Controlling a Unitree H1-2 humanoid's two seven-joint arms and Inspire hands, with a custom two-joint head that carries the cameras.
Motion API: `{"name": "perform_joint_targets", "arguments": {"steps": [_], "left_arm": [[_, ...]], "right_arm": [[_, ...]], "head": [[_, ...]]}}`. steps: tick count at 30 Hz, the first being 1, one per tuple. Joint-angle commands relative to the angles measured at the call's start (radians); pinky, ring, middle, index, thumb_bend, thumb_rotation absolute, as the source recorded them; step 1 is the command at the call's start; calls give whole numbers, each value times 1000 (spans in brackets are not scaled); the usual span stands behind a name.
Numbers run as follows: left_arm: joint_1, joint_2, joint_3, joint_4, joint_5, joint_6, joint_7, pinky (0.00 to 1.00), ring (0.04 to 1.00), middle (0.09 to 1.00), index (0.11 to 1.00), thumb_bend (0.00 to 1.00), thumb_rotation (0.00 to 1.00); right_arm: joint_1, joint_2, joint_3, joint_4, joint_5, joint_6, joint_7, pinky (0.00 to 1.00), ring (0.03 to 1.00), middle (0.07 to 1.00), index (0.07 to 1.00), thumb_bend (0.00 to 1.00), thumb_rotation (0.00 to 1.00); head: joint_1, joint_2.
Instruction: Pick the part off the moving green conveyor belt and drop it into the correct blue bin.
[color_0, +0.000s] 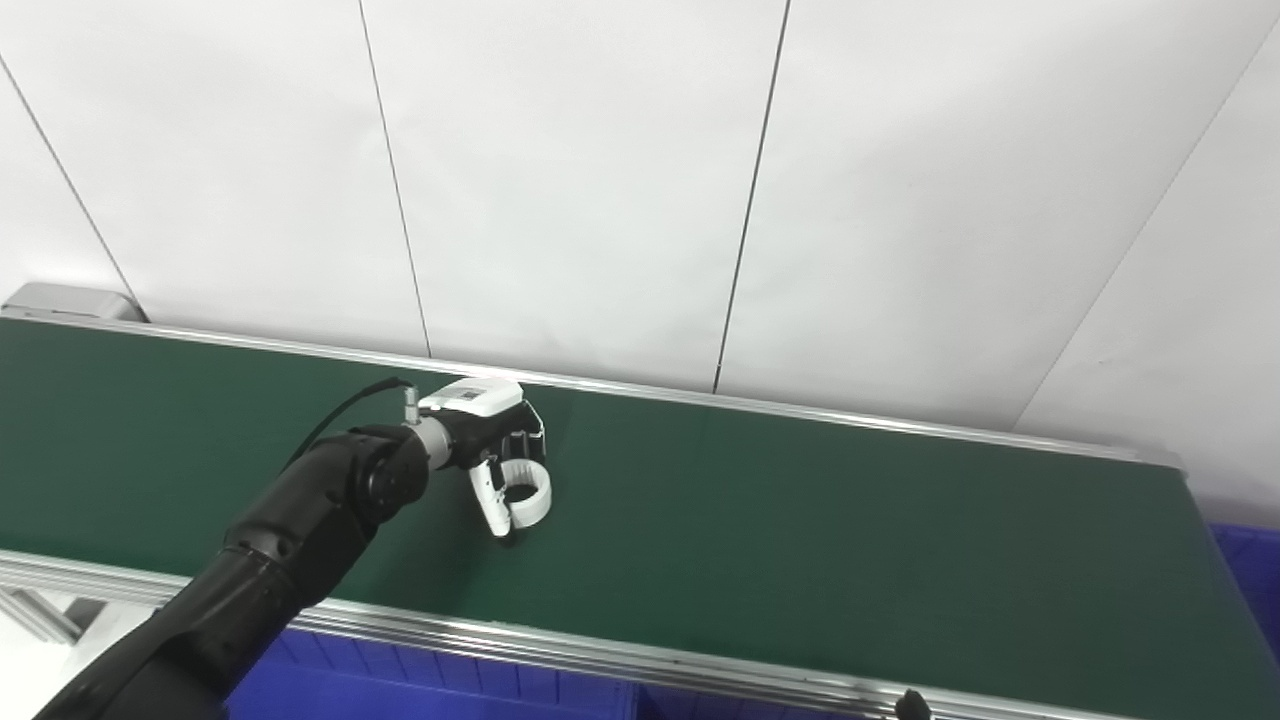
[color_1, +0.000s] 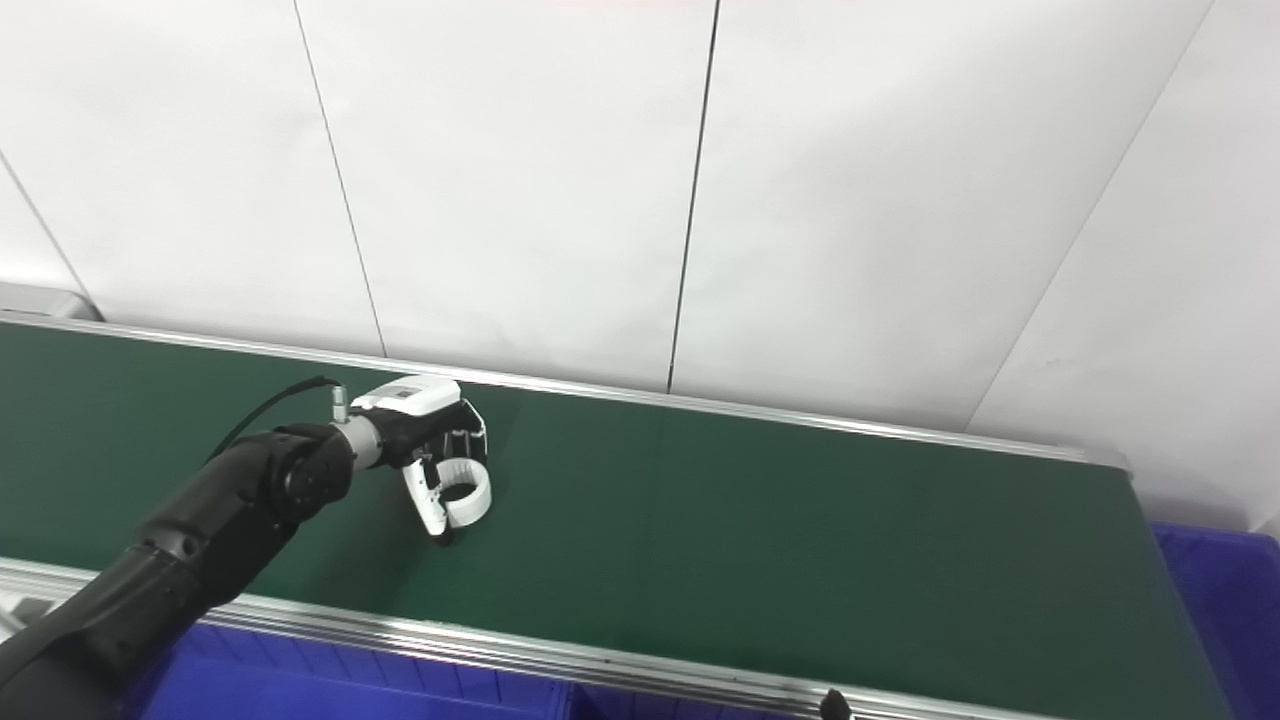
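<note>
A white ring-shaped part (color_0: 528, 493) lies on the green conveyor belt (color_0: 800, 540), left of its middle; it also shows in the right eye view (color_1: 467, 493). My left hand (color_0: 490, 440) reaches over the belt from the lower left. Its fingers and thumb are closed around the ring, which is at belt level. Only a small black tip (color_0: 910, 704) of what may be my right hand shows at the bottom edge, so I cannot tell its state.
Blue bins sit below the belt's front rail (color_0: 450, 680) and past its right end (color_0: 1250, 580). A silver rail (color_0: 600, 655) borders the belt's near edge. A white panelled wall (color_0: 640, 180) stands close behind the belt.
</note>
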Motion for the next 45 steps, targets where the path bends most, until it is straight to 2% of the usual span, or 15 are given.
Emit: {"name": "perform_joint_targets", "arguments": {"steps": [1, 9, 12, 14, 15, 18, 21, 23, 27, 31, 34, 37, 38, 41, 45], "left_arm": [[13, 3, -18, -5, -23, 4, -79, 251, 315, 447, 498, 524, 0], [-8, 27, -44, -77, -17, -15, -73, 181, 264, 474, 486, 527, 0], [-1, 52, -33, -187, -16, 0, -90, 241, 332, 447, 495, 526, 0], [13, 72, -20, -284, -11, 11, -107, 229, 319, 428, 501, 524, 0], [20, 80, -14, -323, -8, 14, -112, 190, 272, 458, 490, 526, 0], [78, 125, 21, -535, 27, 47, -125, 120, 184, 469, 485, 527, 0], [124, 151, 49, -675, 46, 72, -148, 117, 182, 470, 485, 527, 0], [177, 167, 74, -785, 64, 92, -153, 167, 237, 472, 485, 526, 0], [344, 172, 116, -980, 124, 110, -128, 148, 210, 471, 484, 526, 0], [506, 157, 137, -1086, 211, 135, -124, 140, 199, 472, 485, 526, 0], [633, 150, 157, -1120, 256, 135, -107, 251, 329, 470, 497, 523, 0], [747, 134, 181, -1109, 292, 105, -36, 199, 263, 428, 511, 520, 0], [775, 129, 186, -1101, 305, 98, -19, 186, 242, 456, 497, 523, 0], [869, 111, 198, -1054, 350, 81, 75, 178, 228, 423, 514, 520, 0], [916, 85, 200, -971, 396, 77, 151, 191, 231, 471, 490, 525, 0]], "right_arm": [[8, 6, 4, -34, -2, -13, 6, 929, 970, 1000, 1000, 802, 1000], [6, 2, -2, -33, -4, -16, 5, 916, 961, 1000, 1000, 797, 1000], [8, 2, -3, -47, 12, -5, 7, 912, 957, 1000, 1000, 797, 998], [10, 1, -5, -58, 18, 2, 8, 906, 953, 1000, 1000, 797, 990], [11, 0, -6, -63, 19, 5, 8, 901, 949, 1000, 1000, 799, 986], [15, -7, -11, -89, 25, 31, 8, 895, 946, 1000, 1000, 802, 981], [14, -17, -14, -110, 28, 50, 12, 891, 949, 1000, 1000, 804, 978], [13, -22, -17, -126, 27, 66, 12, 878, 944, 1000, 1000, 805, 978], [6, -34, -23, -160, 57, 106, 18, 879, 946, 1000, 1000, 812, 957], [-2, -43, -30, -173, 73, 130, 23, 893, 952, 1000, 991, 822, 951], [-9, -44, -33, -164, 81, 131, 26, 898, 952, 1000, 990, 827, 941], [-11, -45, -33, -160, 75, 133, 27, 900, 950, 1000, 994, 836, 944], [-11, -44, -33, -160, 75, 134, 27, 894, 948, 1000, 997, 835, 943], [-6, -41, -31, -161, 77, 137, 28, 884, 941, 1000, 999, 830, 935], [-6, -35, -27, -155, 70, 129, 27, 875, 948, 1000, 993, 820, 929]], "head": [[1, 1], [13, 14], [26, 37], [34, 52], [34, 52], [48, 82], [58, 111], [64, 119], [80, 151], [87, 152], [87, 142], [71, 132], [71, 132], [58, 130], [50, 122]]}}
